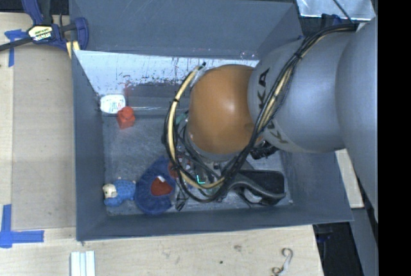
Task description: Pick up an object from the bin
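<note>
Arm: seen low inside the bin point(192, 18), the gripper point(200, 177) largely masked by the orange cover point(218, 111).
Grip: open or closed cannot be told.
Nearest thing: a rumpled blue cloth point(146, 199), front-left, just beside the gripper.
Progress: nothing is seen lifted; grasp and lift are probably not yet done.
</note>
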Available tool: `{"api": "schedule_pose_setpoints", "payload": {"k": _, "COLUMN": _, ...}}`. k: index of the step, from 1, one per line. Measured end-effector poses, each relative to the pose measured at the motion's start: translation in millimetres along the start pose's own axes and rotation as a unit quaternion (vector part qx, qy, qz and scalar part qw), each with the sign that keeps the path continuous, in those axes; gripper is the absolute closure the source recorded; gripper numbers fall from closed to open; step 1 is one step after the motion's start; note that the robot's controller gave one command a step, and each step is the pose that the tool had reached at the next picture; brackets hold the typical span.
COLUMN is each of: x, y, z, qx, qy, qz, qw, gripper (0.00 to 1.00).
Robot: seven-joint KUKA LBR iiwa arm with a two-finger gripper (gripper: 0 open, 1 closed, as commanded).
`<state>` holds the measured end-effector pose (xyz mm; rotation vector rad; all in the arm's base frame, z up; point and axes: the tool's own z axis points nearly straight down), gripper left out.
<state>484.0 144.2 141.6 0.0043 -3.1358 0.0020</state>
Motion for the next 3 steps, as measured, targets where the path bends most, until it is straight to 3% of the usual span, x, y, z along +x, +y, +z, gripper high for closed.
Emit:
{"api": "schedule_pose_setpoints", "payload": {"k": 1, "x": -23.1, "y": 6.4, "z": 72.2, "qx": -0.001, "qy": -0.0026, "qz": 0.069, "qw": 0.9976, "gripper": 0.0}}
{"api": "schedule_pose_setpoints", "payload": {"k": 2, "x": -29.7, "y": 6.8, "z": 65.7, "qx": -0.004, "qy": -0.0146, "qz": 0.071, "qw": 0.9974, "gripper": 1.0}}
{"api": "schedule_pose_setpoints", "payload": {"k": 3, "x": -39.9, "y": 1.2, "z": -69.8, "qx": -0.003, "qy": -0.0084, "qz": 0.062, "qw": 0.998, "gripper": 1.0}}
